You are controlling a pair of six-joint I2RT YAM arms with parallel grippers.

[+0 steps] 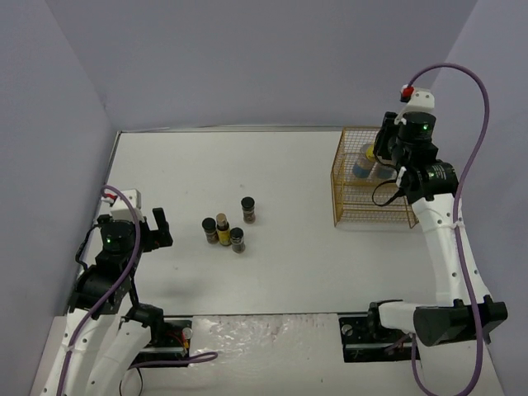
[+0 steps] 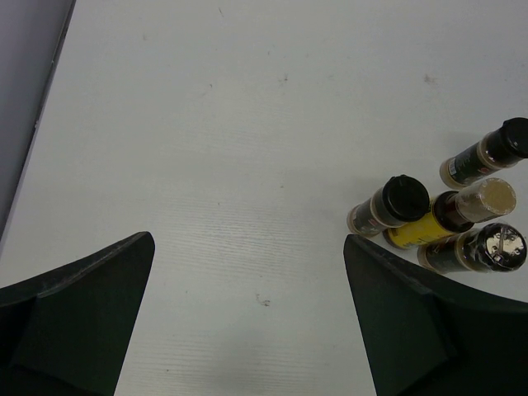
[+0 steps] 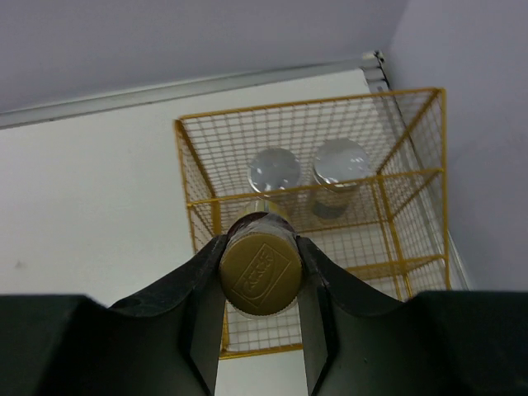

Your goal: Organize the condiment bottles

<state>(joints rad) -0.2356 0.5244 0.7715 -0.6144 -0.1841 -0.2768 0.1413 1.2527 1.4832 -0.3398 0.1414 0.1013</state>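
Note:
My right gripper (image 3: 259,276) is shut on a slim yellow bottle with a gold cap (image 3: 258,272) and holds it above the gold wire basket (image 3: 198,202), near the jars in it. Two wider jars with silver lids (image 3: 275,169) (image 3: 341,161) stand inside the basket at the back. In the middle of the table stand a yellow bottle (image 1: 223,229), a black-lidded dark jar (image 1: 209,230), a shiny-lidded dark jar (image 1: 238,240) and another dark jar (image 1: 248,209). My left gripper (image 1: 158,227) is open and empty, left of this group, which shows at the right of the left wrist view (image 2: 462,210).
The basket (image 1: 375,216) sits at the table's far right, close to the right wall. The right arm's purple cable loops above it. Grey walls close in the table on the left, back and right. Both arm bases sit at the near edge.

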